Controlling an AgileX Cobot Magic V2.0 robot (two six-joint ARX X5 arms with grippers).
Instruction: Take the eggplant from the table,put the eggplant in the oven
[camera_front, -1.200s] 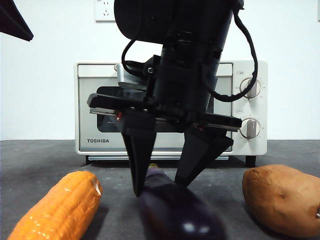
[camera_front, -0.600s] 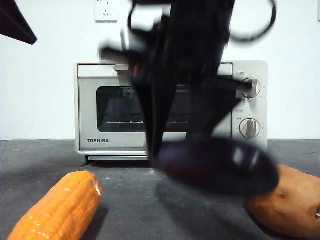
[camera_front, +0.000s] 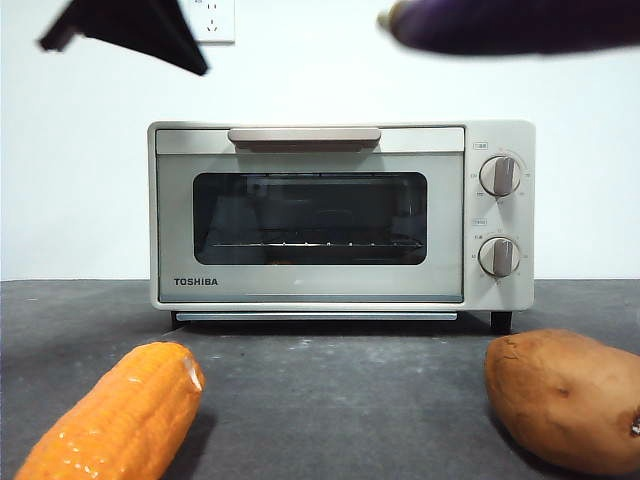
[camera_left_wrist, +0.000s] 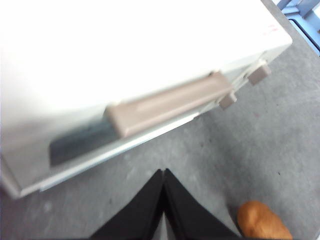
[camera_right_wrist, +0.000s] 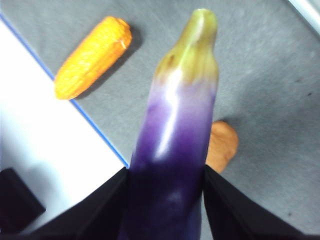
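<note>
The glossy purple eggplant (camera_right_wrist: 172, 150) is off the table, with my right gripper (camera_right_wrist: 167, 176) shut on its thick lower part. In the front view only the eggplant (camera_front: 510, 25) shows, high at the top right edge above the oven. The cream TOSHIBA oven (camera_front: 340, 215) stands at the back of the table (camera_front: 330, 390) with its glass door closed. My left gripper (camera_left_wrist: 163, 172) hovers shut and empty above and in front of the oven's beige handle (camera_left_wrist: 170, 102). In the front view the left gripper (camera_front: 130, 30) shows as a black tip at the top left.
An orange corn cob (camera_front: 115, 415) lies at the front left and a brown sweet potato (camera_front: 560, 400) at the front right. Both also show on the table in the right wrist view: the corn cob (camera_right_wrist: 92, 57) and the sweet potato (camera_right_wrist: 223, 145).
The right gripper closed on the eggplant and lifted it from the table to the top right of the front view. The black tip at top left moved further in.
</note>
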